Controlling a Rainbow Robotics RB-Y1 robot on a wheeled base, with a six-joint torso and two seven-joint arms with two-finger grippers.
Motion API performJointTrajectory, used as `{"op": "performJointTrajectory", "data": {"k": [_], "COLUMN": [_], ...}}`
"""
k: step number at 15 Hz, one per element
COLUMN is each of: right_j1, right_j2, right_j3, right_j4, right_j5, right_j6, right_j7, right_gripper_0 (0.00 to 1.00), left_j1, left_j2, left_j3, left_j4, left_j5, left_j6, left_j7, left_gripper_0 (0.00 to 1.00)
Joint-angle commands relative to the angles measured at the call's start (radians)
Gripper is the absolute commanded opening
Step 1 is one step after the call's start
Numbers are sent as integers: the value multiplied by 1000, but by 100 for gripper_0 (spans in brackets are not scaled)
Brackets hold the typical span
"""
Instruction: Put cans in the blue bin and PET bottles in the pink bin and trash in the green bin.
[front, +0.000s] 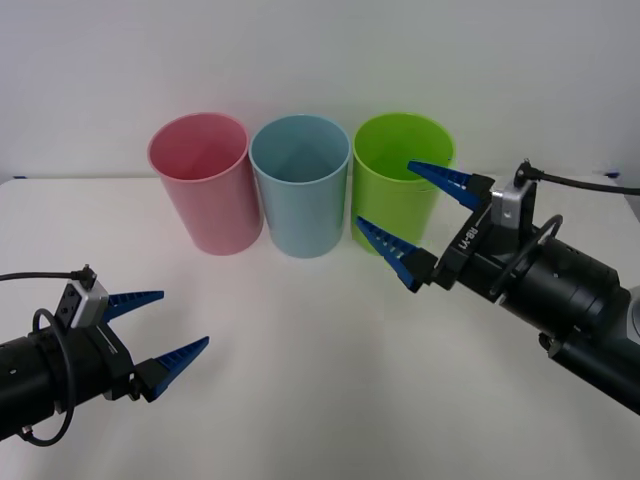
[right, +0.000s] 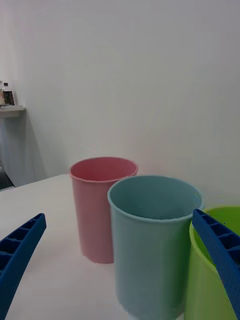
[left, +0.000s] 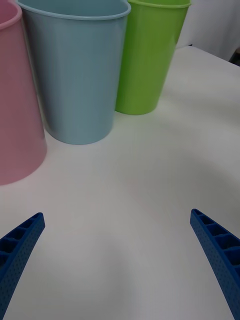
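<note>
My right claw (front: 402, 216) gapes empty beside the green bin (front: 400, 190) at frame centre-right; left claw (front: 165, 325) wide, lower left. Only the bins visibly remain on the bench (front: 300, 340).

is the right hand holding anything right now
No, the right hand is open and empty, its blue fingers spread in front of the green bin.

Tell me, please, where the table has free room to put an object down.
Free: the white table in front of the bins, between the open left tool and open right tool. Crowded: the back row, pink bin, blue bin, green bin close together.
</note>
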Motion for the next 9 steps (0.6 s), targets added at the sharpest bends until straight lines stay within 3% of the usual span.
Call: {"op": "performJointTrajectory", "data": {"k": [1,3,9], "right_j1": [140,221,393], "right_j2": [86,123,127], "right_j3": [-104,-176,-290], "right_j4": [-33,-51,-123], "right_j5": [123,197,296], "right_j6": [-139,-228,-322], "right_j7": [0,0,23], "right_gripper_0": [100,100,100], "left_j1": [0,0,0], "left_j2": [0,0,0], "left_j3": [0,0,0], "left_j4": [0,0,0], "left_j5": [0,0,0], "left_j6": [0,0,0], "left_j7": [0,0,0], "left_gripper_0": [100,100,100]}}
